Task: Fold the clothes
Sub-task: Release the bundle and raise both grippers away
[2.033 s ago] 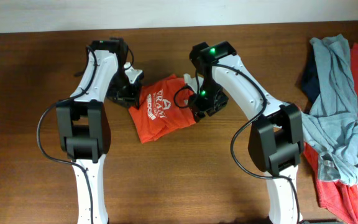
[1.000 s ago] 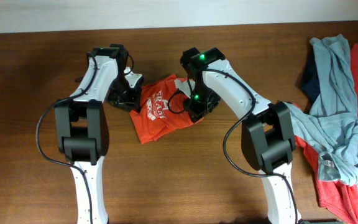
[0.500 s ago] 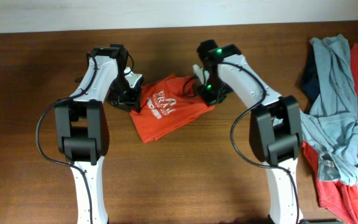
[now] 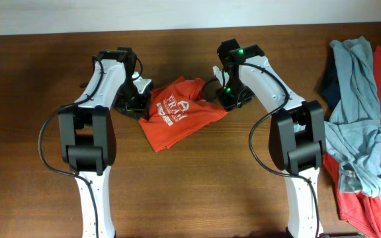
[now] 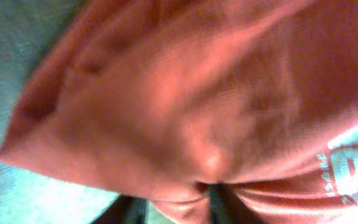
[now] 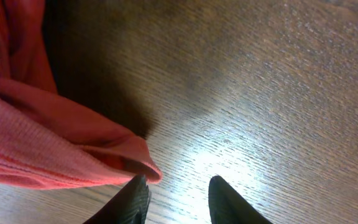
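Orange shirt [image 4: 180, 118]: lying folded small in the middle of the table [image 4: 204, 192], between both grippers.
Left gripper [image 5: 179, 202]: open at the shirt's left edge.
Right gripper [image 6: 179, 193]: standing open, gripping nothing, just beside the right edge.
Heap of shirts [image 4: 359, 119]: waiting unfolded, far right.
Change: right gripper is backing off the shirt it was covering 1 second ago.

We see an orange-red T-shirt [image 5: 185, 93] filling nearly the whole view, close up and softly blurred. Its cloth is bunched into rounded folds, with a folded corner pointing left. At the right edge sits a bit of white print [image 5: 350, 174], too cropped to read. The surface [image 5: 5, 37] shows pale along the left side. At the near edge, two dark fingers [image 5: 124, 213] stand open with a fold of the shirt between them.
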Tool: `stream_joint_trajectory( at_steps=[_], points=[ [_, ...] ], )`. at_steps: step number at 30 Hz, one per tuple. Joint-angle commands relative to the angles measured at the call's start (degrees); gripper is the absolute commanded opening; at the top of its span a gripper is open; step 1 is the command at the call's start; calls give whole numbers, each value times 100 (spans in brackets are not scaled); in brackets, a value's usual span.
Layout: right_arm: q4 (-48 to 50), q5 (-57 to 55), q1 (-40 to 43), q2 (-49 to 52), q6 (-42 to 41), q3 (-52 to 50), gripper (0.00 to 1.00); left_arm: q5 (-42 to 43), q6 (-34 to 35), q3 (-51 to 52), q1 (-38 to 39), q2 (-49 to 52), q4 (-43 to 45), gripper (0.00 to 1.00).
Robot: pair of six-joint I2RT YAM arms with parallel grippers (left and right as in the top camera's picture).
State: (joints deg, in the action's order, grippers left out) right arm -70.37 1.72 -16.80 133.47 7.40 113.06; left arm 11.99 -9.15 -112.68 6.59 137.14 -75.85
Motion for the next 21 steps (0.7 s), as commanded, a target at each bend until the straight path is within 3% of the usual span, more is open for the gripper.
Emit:
stream_joint_trajectory(
  at_steps=[1,5,8,9,10,12,14,16,21],
  points=[
    [-98,-155,149,-317,-232,111,37,-374,50,-85,17,114,-286,28],
    [-363,-184,306,-839,-304,411,40,-431,48,-542,17,-365,-385,29],
    [-542,-240,413,-1213,-302,433,44,-433,50,-713,17,-761,-245,37],
    [-599,-243,428,-1287,-299,433,44,-431,50,-745,20,-903,-101,47],
    [-686,-240,446,-1364,-299,433,44,-433,50,-748,20,-1008,72,73],
    [-793,-238,450,-1414,-302,433,44,-420,44,-748,22,-1064,496,82],
    [-874,-216,444,-1414,-304,433,44,-15,-570,-737,50,-1003,850,85],
    [-918,-197,444,-1412,-302,433,44,485,-1390,-737,96,-848,1064,98],
    [-1029,-197,444,-1412,-304,433,44,1021,-2376,-737,125,-234,1252,99]
  ],
)
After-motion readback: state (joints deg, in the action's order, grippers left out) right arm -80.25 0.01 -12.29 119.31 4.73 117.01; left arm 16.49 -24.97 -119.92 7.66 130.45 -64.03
